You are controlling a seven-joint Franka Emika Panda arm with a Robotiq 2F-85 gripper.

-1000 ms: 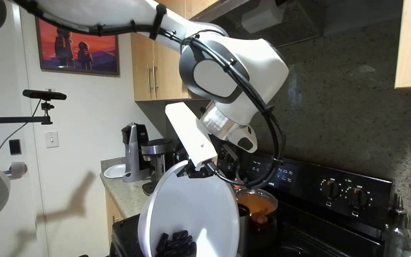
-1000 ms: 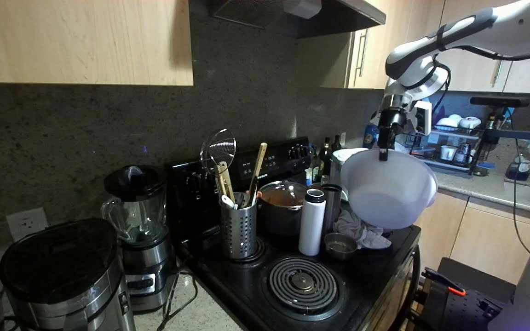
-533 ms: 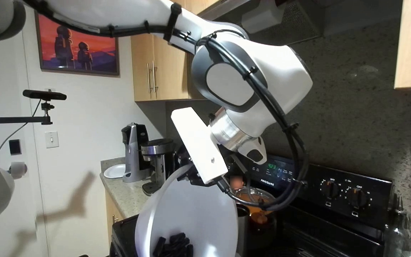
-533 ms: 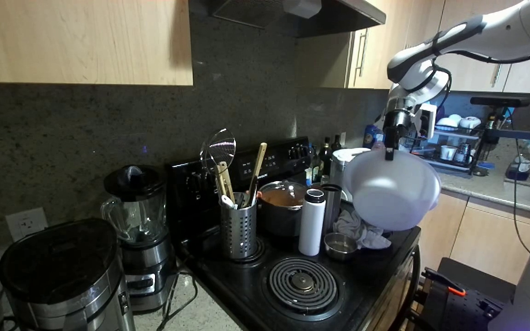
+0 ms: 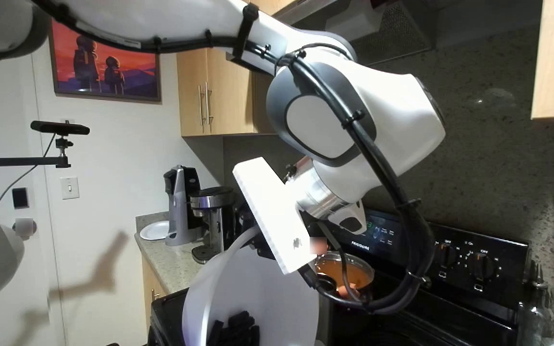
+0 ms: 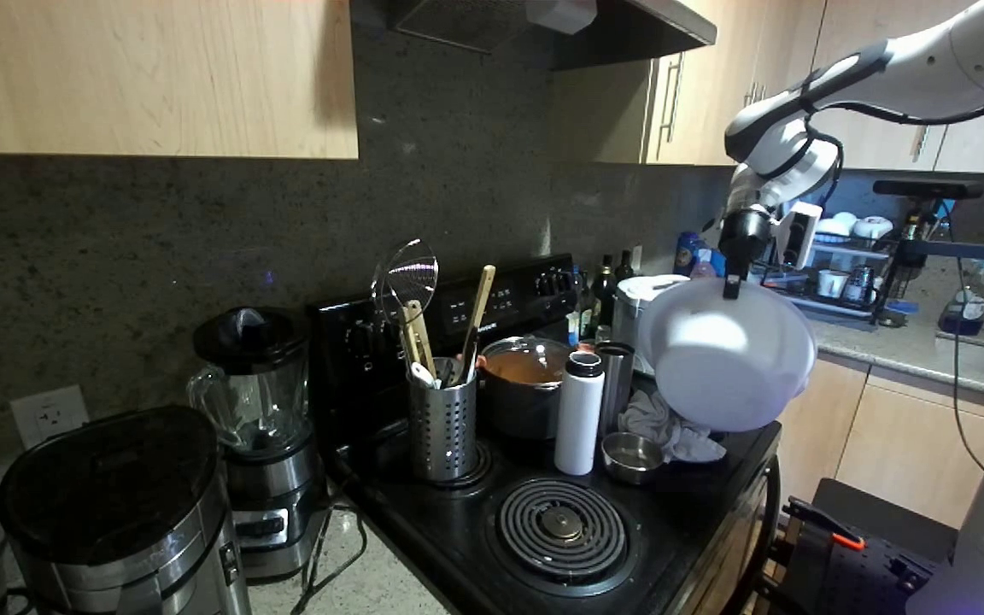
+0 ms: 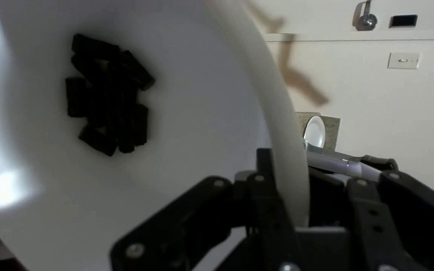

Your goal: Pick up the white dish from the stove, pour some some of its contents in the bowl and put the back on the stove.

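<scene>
The white dish point(image 6: 727, 376) hangs tilted in the air at the far end of the stove point(image 6: 424, 534), its opening facing sideways in an exterior view. My gripper point(image 7: 294, 171) is shut on the dish's rim, with one finger inside the wall and one outside. Several short black pieces point(image 7: 107, 94) lie heaped in the dish, visible in the wrist view and low in an exterior view point(image 5: 233, 330). A small steel bowl point(image 6: 632, 458) stands on the stove near the dish; whether the dish is directly above it I cannot tell.
Around the steel bowl are a white bottle point(image 6: 579, 418), a dark tumbler point(image 6: 616, 376), a grey cloth point(image 6: 671, 431) and a lidded pot point(image 6: 526, 397). A utensil holder point(image 6: 445, 431) stands further along. The range hood point(image 6: 629, 34) juts out above the stove.
The arm and wrist have swung right and down in an exterior view, changing the wrist's tilt. The dish turned slightly with them and shifted only a little. The grip and the black pieces stayed put.
</scene>
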